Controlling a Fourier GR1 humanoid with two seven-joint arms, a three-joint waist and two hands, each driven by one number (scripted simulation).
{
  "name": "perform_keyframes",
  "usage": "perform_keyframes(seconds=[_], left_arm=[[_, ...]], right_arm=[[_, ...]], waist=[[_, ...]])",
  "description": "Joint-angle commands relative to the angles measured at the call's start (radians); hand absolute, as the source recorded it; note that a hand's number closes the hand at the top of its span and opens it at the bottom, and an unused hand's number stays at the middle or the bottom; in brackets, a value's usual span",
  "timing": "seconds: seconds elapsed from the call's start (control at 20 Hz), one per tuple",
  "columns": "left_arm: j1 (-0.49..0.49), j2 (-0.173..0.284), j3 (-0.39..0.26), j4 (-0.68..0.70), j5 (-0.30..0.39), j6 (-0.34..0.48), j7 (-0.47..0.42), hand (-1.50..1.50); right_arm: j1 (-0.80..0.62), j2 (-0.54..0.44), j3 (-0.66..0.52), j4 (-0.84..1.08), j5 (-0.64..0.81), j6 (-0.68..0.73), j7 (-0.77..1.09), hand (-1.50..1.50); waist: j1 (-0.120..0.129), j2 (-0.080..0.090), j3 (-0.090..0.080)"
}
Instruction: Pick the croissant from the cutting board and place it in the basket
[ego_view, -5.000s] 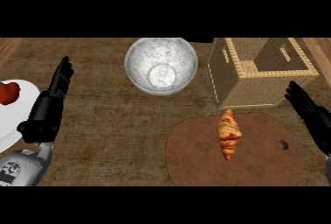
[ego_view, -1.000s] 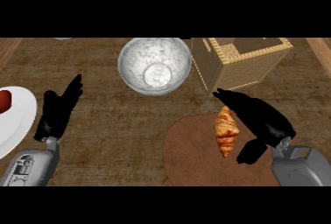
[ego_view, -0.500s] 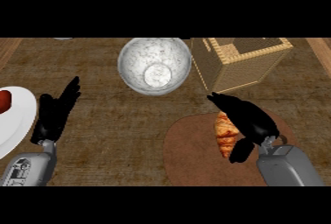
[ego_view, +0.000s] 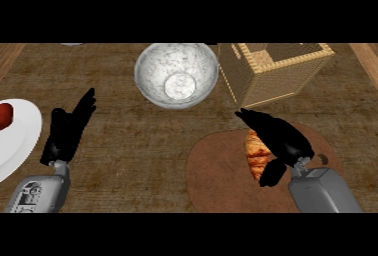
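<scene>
The golden croissant (ego_view: 255, 152) lies lengthwise on the round brown cutting board (ego_view: 218, 175) at the lower right. My right hand (ego_view: 284, 140) lies over its right side and hides part of it. The fingers stretch up and left past the croissant's top end, and the thumb hangs down by its lower end. The hand looks open, not closed round the pastry. The woven basket (ego_view: 277, 70) stands just beyond the board at the upper right, its top open. My left hand (ego_view: 70, 130) rests open on the counter at the left, fingers pointing up.
A large speckled white bowl (ego_view: 177, 75) sits at top centre, left of the basket. A white plate (ego_view: 18, 140) holding something red (ego_view: 6, 114) is cut off by the left edge, close to my left hand.
My right hand has slid left and down over the cutting board until it covers the croissant's right side. The croissant has stayed put, but the basket and left hand have moved.
</scene>
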Motion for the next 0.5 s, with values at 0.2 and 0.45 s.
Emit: perform_keyframes(seconds=[0.2,0.45], left_arm=[[-0.055,-0.042,0.022,0.111,-0.046,0.016,-0.057,0.0],[-0.004,-0.019,0.032,0.007,-0.014,-0.024,-0.004,0.0]], right_arm=[[-0.026,-0.001,-0.017,0.099,0.062,-0.034,-0.11,1.5],[-0.036,-0.03,0.05,0.165,0.178,-0.158,-0.203,1.5]], waist=[[-0.001,0.001,0.0],[0.004,0.0,0.0]])
